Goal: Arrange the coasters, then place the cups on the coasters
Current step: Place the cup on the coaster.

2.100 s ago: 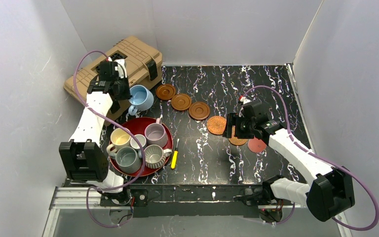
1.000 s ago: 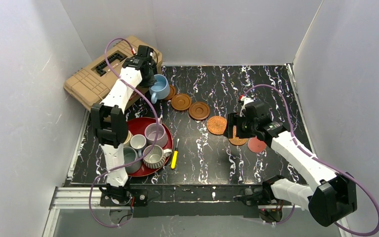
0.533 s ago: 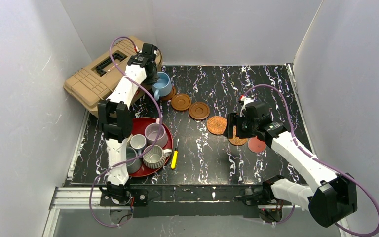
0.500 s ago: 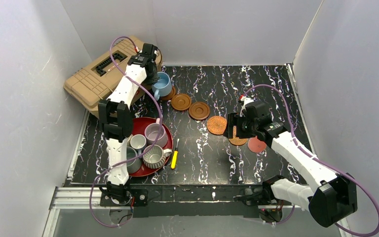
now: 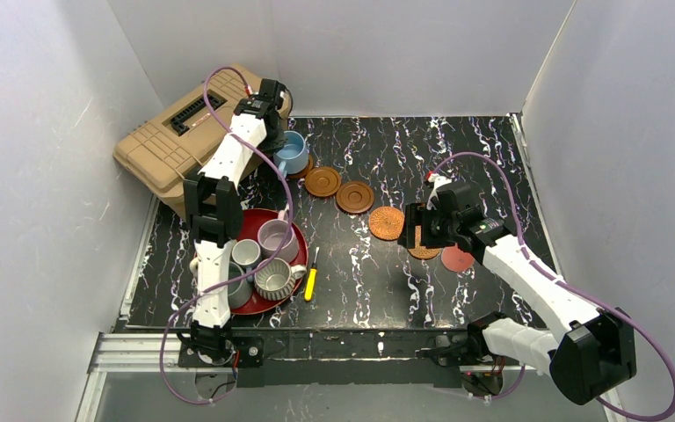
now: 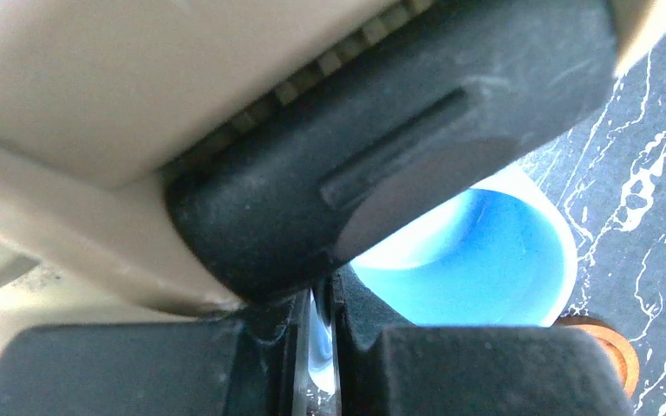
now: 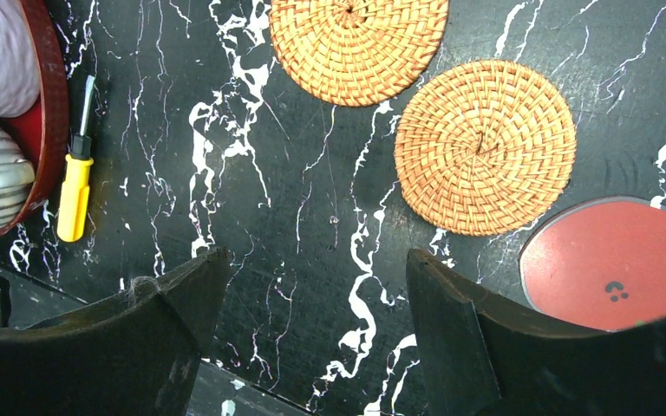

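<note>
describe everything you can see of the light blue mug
The light blue mug is a glossy ceramic-looking cup, brighter blue inside, pale at the rim, mouth up and apparently empty. It is at the far left of the table, over a dark brown coaster whose edge peeks out; whether it rests on it is unclear. The left gripper is shut on its wall.

Mugs (image 5: 277, 237) on tray (image 5: 253, 218) — screwdriver (image 5: 311, 283) just right; coasters (image 5: 354, 197) behind, rightward.
</note>
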`<state>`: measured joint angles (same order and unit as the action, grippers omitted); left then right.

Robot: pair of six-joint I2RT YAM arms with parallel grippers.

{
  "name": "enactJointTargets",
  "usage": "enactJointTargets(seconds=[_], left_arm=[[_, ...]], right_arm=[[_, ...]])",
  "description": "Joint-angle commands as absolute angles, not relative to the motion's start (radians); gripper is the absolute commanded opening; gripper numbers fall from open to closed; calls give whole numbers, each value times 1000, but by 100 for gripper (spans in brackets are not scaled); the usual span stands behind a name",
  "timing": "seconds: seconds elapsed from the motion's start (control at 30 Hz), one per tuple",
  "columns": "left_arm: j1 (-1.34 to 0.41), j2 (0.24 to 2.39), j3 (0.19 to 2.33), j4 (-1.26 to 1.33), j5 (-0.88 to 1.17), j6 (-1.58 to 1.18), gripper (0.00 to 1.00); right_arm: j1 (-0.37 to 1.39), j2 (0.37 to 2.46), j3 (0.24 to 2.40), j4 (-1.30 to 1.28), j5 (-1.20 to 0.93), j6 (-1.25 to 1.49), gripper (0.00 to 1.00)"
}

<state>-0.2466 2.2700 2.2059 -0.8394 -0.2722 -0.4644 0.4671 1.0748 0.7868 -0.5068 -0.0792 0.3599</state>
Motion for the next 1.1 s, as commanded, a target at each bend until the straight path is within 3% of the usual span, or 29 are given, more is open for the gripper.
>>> enactJointTargets(seconds=[0.0, 0.73, 1.07], left_arm=[[-250, 2255, 2284, -813, -295, -476, 0], [-248, 2256, 2265, -736, -316, -472, 0], [-248, 2182, 2269, -664, -130, -279, 0]], right_arm=[[471, 1060, 782, -492, -86, 345, 83], [471, 1077, 776, -486, -87, 339, 84], [472, 1073, 775, -485, -88, 346, 84]])
